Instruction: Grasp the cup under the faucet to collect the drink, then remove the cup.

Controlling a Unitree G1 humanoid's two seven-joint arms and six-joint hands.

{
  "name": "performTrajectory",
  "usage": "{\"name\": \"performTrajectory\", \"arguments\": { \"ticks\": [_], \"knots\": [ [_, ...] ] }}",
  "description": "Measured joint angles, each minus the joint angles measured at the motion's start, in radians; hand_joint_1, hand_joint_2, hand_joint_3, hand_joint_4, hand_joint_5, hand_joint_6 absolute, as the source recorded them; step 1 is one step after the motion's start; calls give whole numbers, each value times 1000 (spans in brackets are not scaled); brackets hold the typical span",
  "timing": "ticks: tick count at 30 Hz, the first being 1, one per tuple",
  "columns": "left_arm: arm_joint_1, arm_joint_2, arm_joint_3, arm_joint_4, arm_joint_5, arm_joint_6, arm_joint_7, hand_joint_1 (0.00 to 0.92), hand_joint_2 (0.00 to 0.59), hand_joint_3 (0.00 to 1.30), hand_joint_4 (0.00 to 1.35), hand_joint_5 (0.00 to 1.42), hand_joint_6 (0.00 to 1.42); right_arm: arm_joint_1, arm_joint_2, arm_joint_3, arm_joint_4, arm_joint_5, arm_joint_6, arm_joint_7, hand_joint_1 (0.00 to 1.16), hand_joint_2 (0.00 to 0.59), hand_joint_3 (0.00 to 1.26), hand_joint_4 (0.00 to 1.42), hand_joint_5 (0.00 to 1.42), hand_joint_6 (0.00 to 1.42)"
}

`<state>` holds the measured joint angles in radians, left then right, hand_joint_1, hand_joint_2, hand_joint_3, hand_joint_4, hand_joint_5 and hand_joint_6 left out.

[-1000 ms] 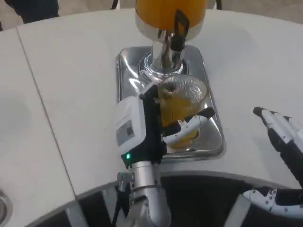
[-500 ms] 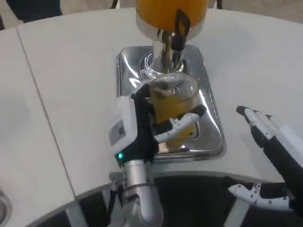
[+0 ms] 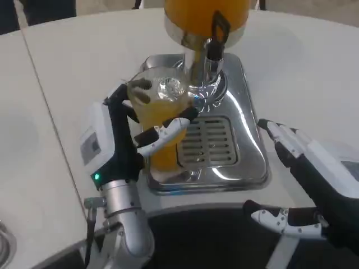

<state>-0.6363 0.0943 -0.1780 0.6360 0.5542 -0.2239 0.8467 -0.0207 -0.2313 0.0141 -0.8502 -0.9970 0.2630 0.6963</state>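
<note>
Now the left robot hand (image 3: 132,137) holds a cup (image 3: 160,115) of orange drink.

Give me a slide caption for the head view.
Left hand holds the juice-filled cup beside the faucet; right hand waits open.

Only one camera for me, head-mounted, looking steeply down and forward at the white table (image 3: 291,61), close over the dispenser tray (image 3: 247,162).

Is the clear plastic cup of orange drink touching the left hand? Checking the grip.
Touching: head view shows left hand fingers wrapped around the clear plastic cup.
</note>
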Motion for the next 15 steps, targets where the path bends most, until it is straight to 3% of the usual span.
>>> {"name": "performTrajectory", "arguments": {
  "ticks": [8,12,15],
  "knots": [
    [37,46,45,-92,-9,14,-67,610,0,1184,1051,1424,1424,55,-27,4,-3,-32,-52,-76,637,334,0,0,0,49],
    [89,73,74,-179,-22,18,-111,610,0,1183,1051,1424,1424,62,-60,4,-2,-39,-89,-87,633,334,0,0,0,48],
    [141,91,92,-250,-30,24,-143,613,0,1183,1051,1424,1424,61,-63,-2,-1,-25,-94,-88,631,334,0,0,0,48]
  ]
}}
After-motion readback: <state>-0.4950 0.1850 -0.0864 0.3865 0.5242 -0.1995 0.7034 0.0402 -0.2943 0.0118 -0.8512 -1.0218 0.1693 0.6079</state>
